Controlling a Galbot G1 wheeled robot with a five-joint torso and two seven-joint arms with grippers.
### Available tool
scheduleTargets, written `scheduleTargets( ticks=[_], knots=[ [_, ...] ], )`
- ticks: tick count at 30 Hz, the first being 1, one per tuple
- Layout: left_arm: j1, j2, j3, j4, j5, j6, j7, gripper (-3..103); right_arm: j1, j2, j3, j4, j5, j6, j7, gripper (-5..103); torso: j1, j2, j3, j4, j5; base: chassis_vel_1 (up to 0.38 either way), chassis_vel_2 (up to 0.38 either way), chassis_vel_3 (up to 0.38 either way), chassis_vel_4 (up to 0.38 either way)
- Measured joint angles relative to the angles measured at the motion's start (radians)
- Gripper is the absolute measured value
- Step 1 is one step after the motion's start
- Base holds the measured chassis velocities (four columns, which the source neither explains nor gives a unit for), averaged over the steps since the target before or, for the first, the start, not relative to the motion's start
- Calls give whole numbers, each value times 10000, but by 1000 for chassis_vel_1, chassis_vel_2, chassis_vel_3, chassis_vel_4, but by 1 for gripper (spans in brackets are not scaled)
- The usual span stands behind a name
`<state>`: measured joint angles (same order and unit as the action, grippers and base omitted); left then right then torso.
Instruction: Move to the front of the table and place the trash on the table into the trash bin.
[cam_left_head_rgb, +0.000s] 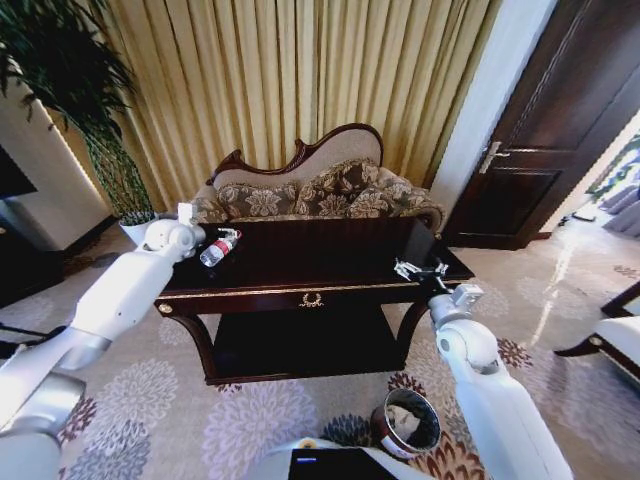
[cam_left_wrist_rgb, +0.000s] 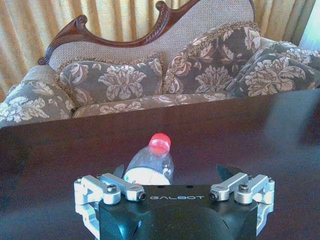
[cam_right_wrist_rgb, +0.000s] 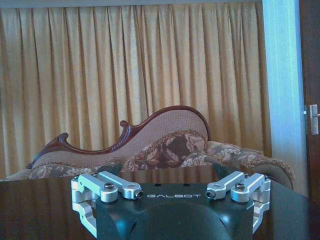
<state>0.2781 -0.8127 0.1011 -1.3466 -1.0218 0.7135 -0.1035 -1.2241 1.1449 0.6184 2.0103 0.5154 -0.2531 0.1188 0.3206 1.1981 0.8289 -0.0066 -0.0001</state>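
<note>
We're at the front of the table (cam_left_head_rgb: 330, 262); bottle (cam_left_wrist_rgb: 150, 165) lies on it, just ahead of our left gripper (cam_left_wrist_rgb: 172, 176), whose jaws are spread around its base, not pinching. Right gripper (cam_left_head_rgb: 421, 270) hovers over the table's right end, can't tell its state. Trash bin (cam_left_head_rgb: 408, 423) sits on the floor near the table's right leg; the bottle isn't binned yet, so the grab and drop remain.

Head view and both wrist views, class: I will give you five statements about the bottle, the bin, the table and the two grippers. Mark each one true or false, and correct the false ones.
1. The bottle lies on the table. True.
2. The trash bin stands on the table's lower shelf. False: it stands on the carpet, by the table's right front corner.
3. The left gripper is open, with the bottle between its fingers. True.
4. The bottle's cap is blue. False: it is red.
5. The right gripper is over the bin. False: it is at the table's right end.
</note>
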Motion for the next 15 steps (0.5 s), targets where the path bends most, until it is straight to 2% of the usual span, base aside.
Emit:
scheduleTargets(
  ticks=[7, 15],
  knots=[
    [415, 322, -251, -196, 100, 0, 103, 100, 193, -20, -119, -468, -79, 160, 0, 100, 0, 0, 0, 3, 1, 0, 0, 0, 0],
    [623, 299, -414, -155, 168, -2, 252, 100, 310, 17, -379, -627, -202, 198, 0, 100, 0, -1, 0, 1, 0, 0, 0, 0, 0]
  ],
)
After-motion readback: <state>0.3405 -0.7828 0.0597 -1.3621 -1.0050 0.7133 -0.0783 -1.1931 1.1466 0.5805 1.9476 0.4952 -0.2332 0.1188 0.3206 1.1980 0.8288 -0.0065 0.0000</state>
